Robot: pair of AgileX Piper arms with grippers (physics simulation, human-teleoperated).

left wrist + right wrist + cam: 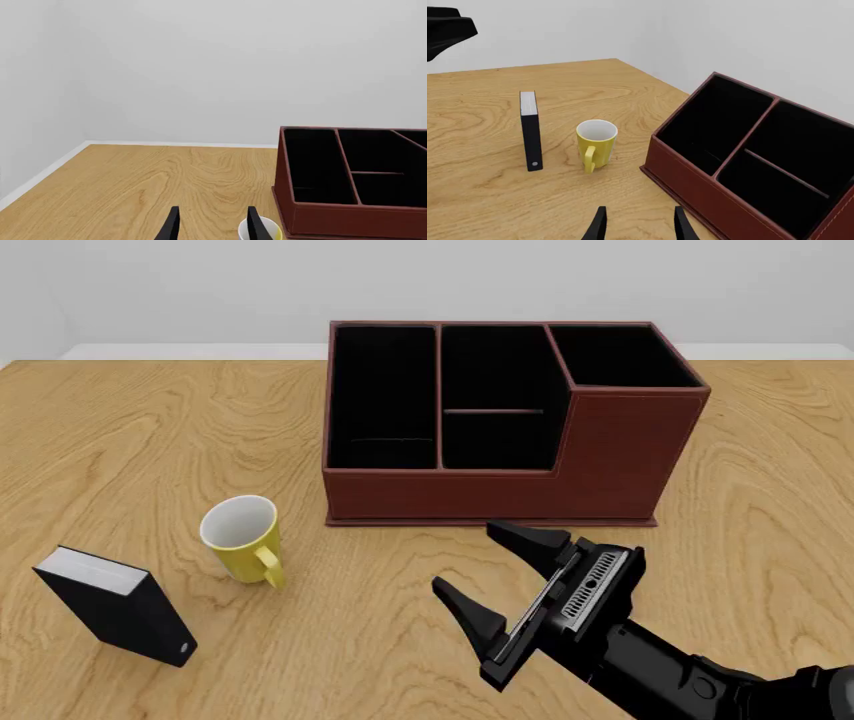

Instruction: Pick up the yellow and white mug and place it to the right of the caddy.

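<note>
Front view first: yellow and white mug (242, 537) sits upright on the wooden table (120, 430), left of the caddy (507, 425) and a bit nearer to me, with a clear gap between them. Its handle points toward the near side, white inside showing. Just left of the mug, and a little nearer, there's a small black block (114, 606) with a white edge, standing up and close to the mug without touching it. My right pincer (497, 568) hangs over the table on the near side of the caddy, fingers spread wide with nothing between them. Can't see my left pincer in this view.

Left wrist view: my left pincer (212, 226) has its two black fingertips apart, nothing gripped. The mug's white rim pokes in right behind one fingertip, and the caddy fills the side with its black compartments open.

Right wrist view: right pincer fingertips apart again, empty. Mug stands between the black block and the caddy's low end, handle facing the camera. A dark bit of my other arm (447, 30) shows in the far corner.
</note>
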